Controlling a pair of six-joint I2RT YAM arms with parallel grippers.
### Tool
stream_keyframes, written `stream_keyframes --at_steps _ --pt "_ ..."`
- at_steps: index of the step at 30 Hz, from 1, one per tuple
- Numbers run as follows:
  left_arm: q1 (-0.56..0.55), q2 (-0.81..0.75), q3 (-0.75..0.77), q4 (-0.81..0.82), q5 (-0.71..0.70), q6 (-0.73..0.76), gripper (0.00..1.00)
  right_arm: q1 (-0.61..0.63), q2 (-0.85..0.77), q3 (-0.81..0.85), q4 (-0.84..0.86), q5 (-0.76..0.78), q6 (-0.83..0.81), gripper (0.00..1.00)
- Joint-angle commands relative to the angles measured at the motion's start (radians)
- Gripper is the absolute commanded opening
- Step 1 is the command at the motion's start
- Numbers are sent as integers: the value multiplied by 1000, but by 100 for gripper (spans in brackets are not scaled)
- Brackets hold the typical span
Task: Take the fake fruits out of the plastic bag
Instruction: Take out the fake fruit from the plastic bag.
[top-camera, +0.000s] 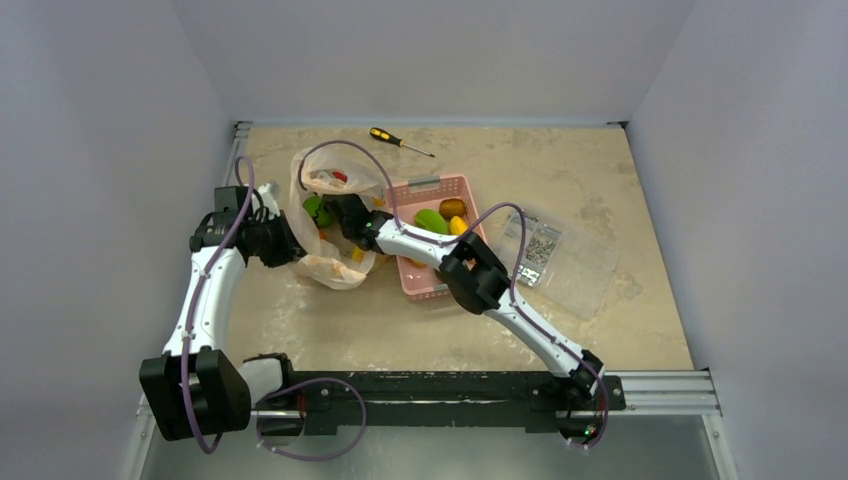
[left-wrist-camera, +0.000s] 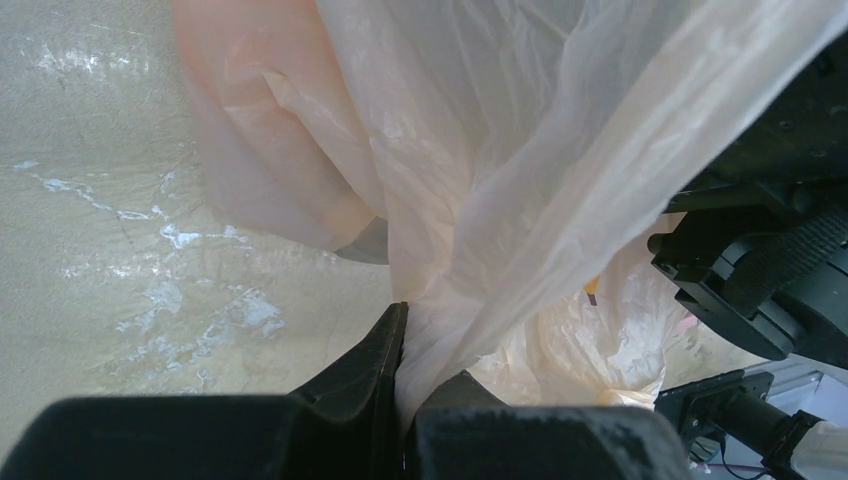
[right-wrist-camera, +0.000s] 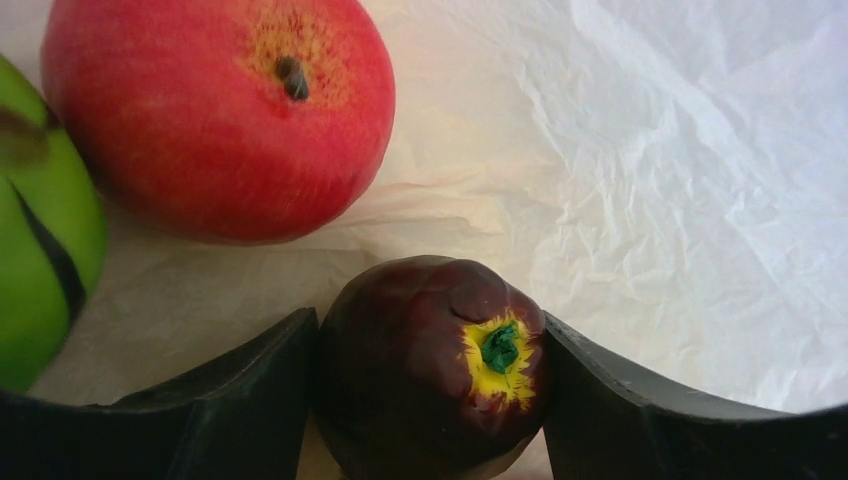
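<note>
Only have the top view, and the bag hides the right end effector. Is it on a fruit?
Observer: Yes. The right wrist view shows the right end effector closing on a purple fruit, touching it on both sides.
Operator: Anything else in there?
Observer: A red apple and a green fruit lie just beyond it on the bag.
Operator: Is the bag held?
Observer: Yes. The left wrist view shows the left end effector shut on a pinched fold of it.
</note>
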Motion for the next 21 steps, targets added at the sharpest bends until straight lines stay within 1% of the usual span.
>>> stream_keyframes --at_steps 1,5,8,12,16,18,21 --pt "-5 -14 -6 20 25 21 0 -6 -13 70 11 -15 23 58" --pt "-5 -14 -5 20 20 21 0 -4 -62 64 -32 -60 87 39" --pt "-5 -13 -4 20 19 21 0 5 -136 7 -40 -114 140 28" --pt "-5 -9 -4 20 19 19 0 16 -246 -81 -71 -252 233 15" --pt "-5 -7 -4 20 19 20 0 22 -371 -186 -82 -411 363 7" --pt "-5 -6 -4 21 19 20 0 22 -422 -239 -72 -471 416 5" --pt "-5 -9 -4 19 19 21 0 22 -474 -272 -91 -536 459 3"
